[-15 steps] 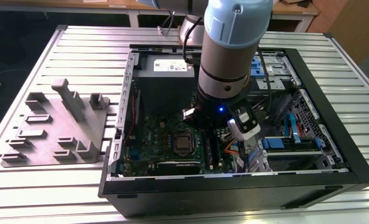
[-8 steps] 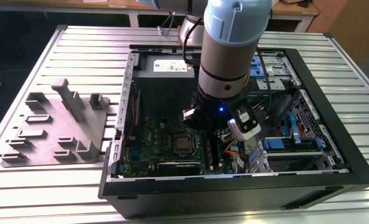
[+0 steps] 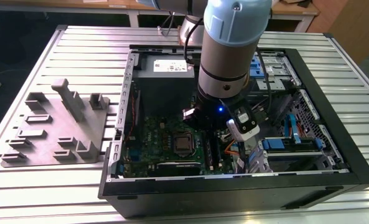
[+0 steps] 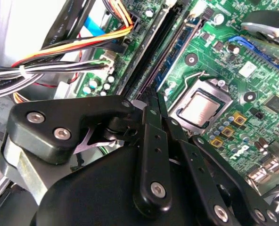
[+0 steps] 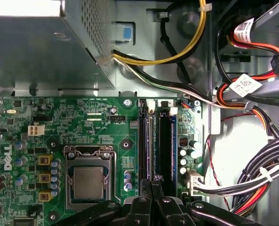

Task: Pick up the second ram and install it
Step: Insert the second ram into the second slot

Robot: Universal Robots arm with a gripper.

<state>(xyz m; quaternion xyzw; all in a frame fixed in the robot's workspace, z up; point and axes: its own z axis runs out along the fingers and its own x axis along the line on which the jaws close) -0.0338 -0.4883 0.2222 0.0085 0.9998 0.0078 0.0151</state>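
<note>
My gripper (image 5: 152,181) (image 4: 151,96) hangs low inside the computer case, fingertips pressed together over the near part of two long black memory slots (image 5: 147,136). A thin grey edge runs along that slot in line with my fingertips; it looks like the second ram (image 5: 149,141) seen edge-on. I cannot tell whether the fingers pinch it. In the neighbouring slot stands another dark blue-green stick (image 5: 174,141) (image 4: 178,43). In the exterior view the arm's wrist (image 3: 220,112) hides the fingers above the green motherboard (image 3: 153,135).
The processor socket (image 5: 87,181) lies beside the slots. Cable bundles (image 5: 257,181) (image 4: 59,61) crowd the other side. The metal power supply box (image 5: 40,52) stands beyond the board. A grey holder fixture (image 3: 59,126) rests on the table at the exterior view's left.
</note>
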